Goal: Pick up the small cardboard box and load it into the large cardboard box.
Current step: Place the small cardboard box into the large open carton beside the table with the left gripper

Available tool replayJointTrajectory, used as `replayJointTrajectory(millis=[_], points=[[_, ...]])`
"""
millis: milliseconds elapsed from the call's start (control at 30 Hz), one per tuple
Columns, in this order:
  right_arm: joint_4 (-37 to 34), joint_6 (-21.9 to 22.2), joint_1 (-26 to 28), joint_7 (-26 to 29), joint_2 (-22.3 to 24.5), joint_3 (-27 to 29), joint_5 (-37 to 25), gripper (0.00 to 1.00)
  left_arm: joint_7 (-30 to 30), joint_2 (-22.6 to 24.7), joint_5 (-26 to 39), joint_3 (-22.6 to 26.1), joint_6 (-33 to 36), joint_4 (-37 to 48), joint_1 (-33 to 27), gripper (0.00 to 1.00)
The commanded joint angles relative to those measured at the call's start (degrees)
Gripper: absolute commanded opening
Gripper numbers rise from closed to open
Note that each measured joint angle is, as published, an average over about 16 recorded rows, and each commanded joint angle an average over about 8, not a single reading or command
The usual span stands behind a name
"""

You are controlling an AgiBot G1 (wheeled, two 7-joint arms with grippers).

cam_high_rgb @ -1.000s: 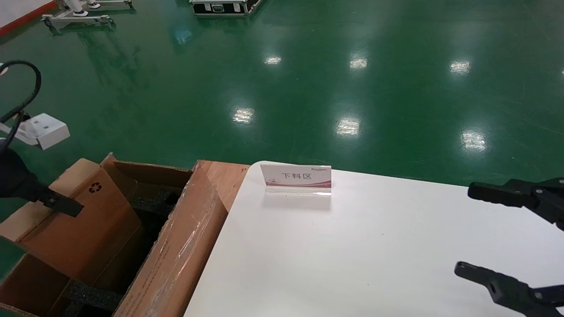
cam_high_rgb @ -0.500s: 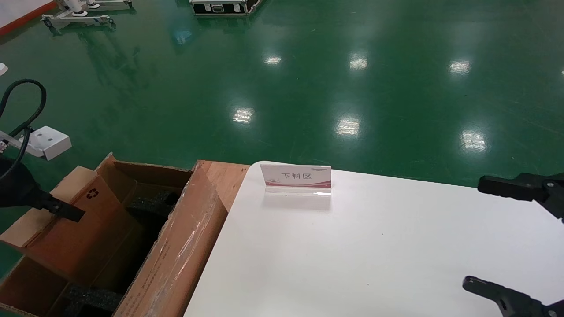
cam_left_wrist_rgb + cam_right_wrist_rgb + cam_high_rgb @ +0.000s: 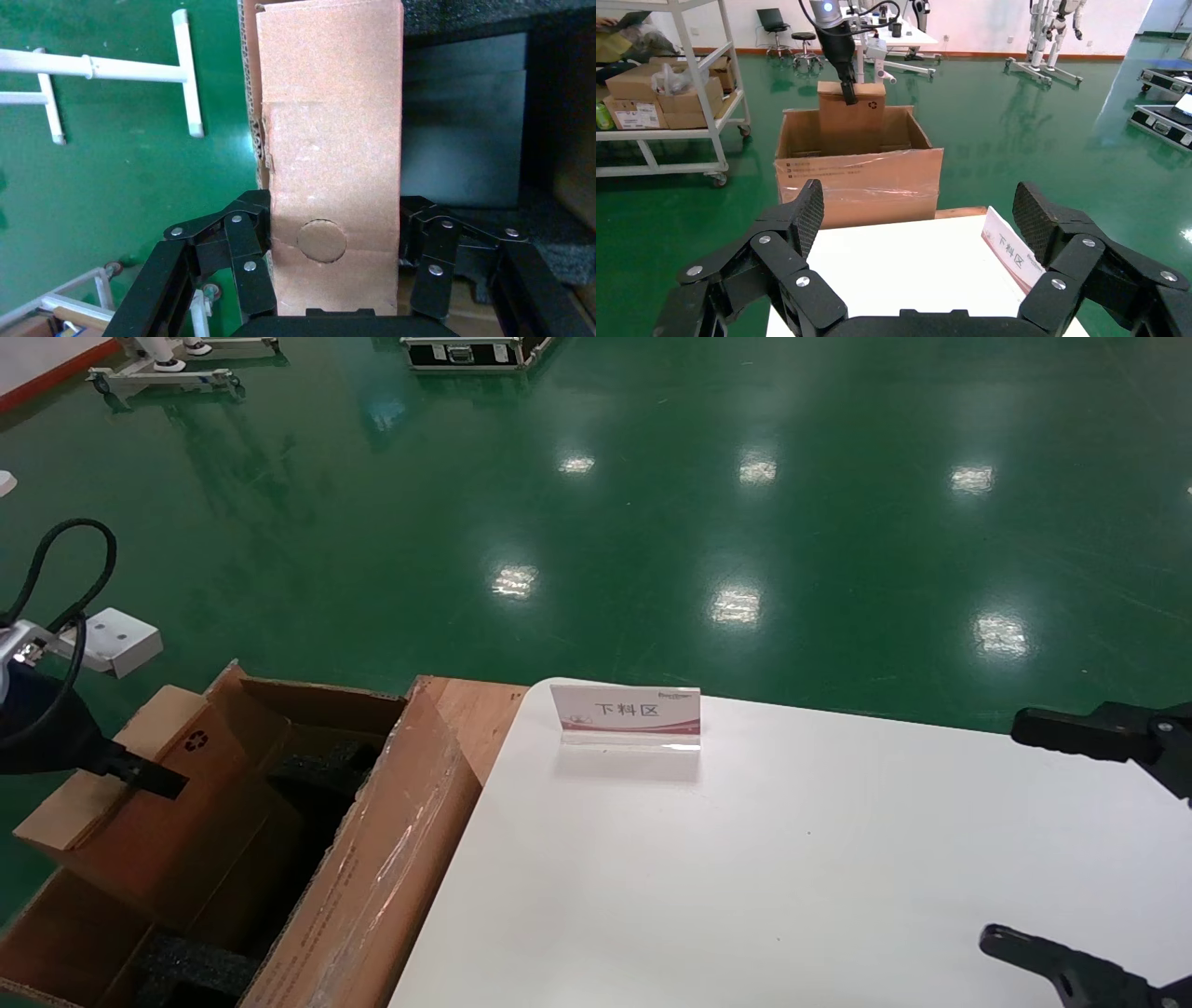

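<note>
Cardboard is gripped on both sides: the small box (image 3: 330, 168) is pinched by the left gripper (image 3: 334, 242) and held partly inside the large box (image 3: 372, 859). The right gripper (image 3: 919, 232) is held spread wide over the table (image 3: 792, 859), touching nothing.

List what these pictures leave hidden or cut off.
- Head view: the left hand shows one finger; the small brown cardboard box hides the other.
- Head view: the long brown large cardboard box is cut off by the frame edge.
- Left wrist view: the small box's lower end sits inside, unseen.
- The right hand hangs open over the white table.
</note>
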Motion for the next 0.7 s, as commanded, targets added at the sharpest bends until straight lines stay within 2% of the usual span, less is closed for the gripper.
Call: replayJointTrajectory(millis=[33, 700], points=[[0.0, 0.0, 0.0, 0.0, 0.0, -0.01, 0.0, 1.0, -0.81, 0.11, 0.43, 0.16, -0.71, 0.05, 0.54, 0.0], [0.0, 0.03, 0.02, -0.03, 0.03, -0.07, 0.05, 1.0, -5.53, 0.88, 3.54, 1.6, -6.16, 0.47, 5.29, 0.0]])
